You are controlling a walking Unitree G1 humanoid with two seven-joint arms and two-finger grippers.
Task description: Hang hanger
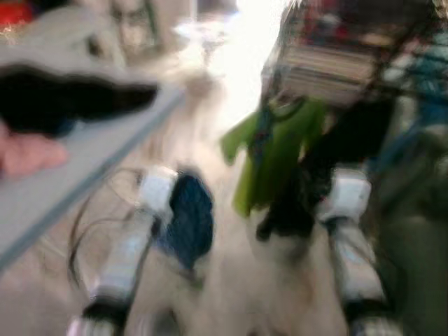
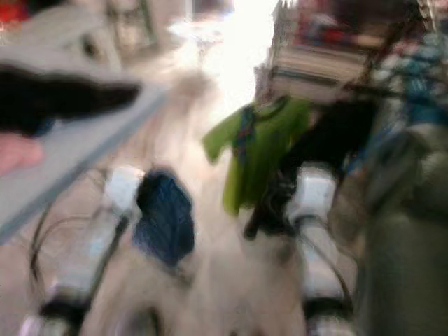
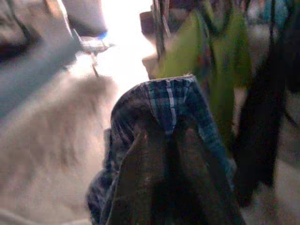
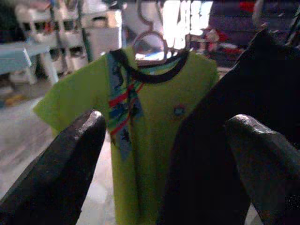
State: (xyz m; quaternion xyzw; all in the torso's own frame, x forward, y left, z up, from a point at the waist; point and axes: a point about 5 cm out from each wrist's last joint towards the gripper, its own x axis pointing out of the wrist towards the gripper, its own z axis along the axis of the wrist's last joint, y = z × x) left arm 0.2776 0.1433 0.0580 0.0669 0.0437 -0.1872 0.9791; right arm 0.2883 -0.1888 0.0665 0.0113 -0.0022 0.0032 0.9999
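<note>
left hand [image 3: 171,140] fingers pinched together | right hand [image 4: 164,154] fingers spread

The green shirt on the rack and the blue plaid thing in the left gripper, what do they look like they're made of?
Green shirt: soft matte knit, probably cotton jersey; it drapes limp, with a dark ribbed collar, on what looks like a thin wire hanger. Blue plaid garment: woven checked cloth, matte, bunched in folds over the left gripper.

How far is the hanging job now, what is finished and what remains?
Done: a green T-shirt already hangs on a hanger, with a black garment beside it. In hand: the left gripper is shut on a blue plaid garment; the right gripper is open, facing the green shirt. Left: hanging the plaid garment up. Head views are blurred.
</note>
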